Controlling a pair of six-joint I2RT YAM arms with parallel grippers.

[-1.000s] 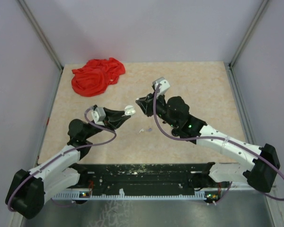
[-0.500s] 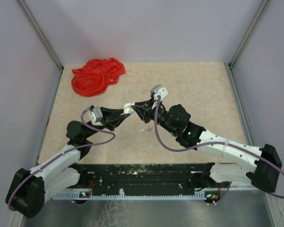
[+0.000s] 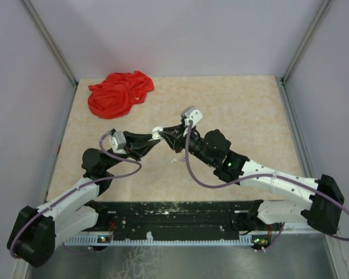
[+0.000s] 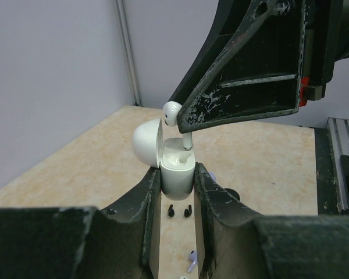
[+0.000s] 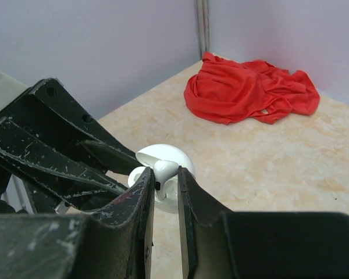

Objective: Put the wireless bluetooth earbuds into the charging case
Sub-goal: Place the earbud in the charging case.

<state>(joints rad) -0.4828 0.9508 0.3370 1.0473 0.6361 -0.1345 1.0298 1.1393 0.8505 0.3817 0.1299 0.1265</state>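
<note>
There are no words, numbers or signs to read here. The white charging case [image 4: 176, 177], the little white earbud [image 4: 171, 110] and the red cloth [image 5: 250, 90] all look plain, with no writing or marks on them that can be made out.

Charging case [image 4: 175, 174]: plain glossy white, lid and body alike. Earbud [image 4: 172, 112] at 12 o'clock over it: white, dark spot on head. Left gripper [image 4: 175, 185], right gripper [image 5: 166, 179]: black, white scuff flecks. Table [image 3: 244, 110]: beige-cream marbled mottle. Cloth [image 3: 120, 93], 11 o'clock on table: solid red. Walls [image 3: 180, 35]: plain pale lavender-grey. Ear tips [image 4: 179, 210], 6 o'clock below case: black. Loose bud [image 4: 191, 260]: white, lavender tip. Cables [image 3: 192, 168]: purple.
</note>
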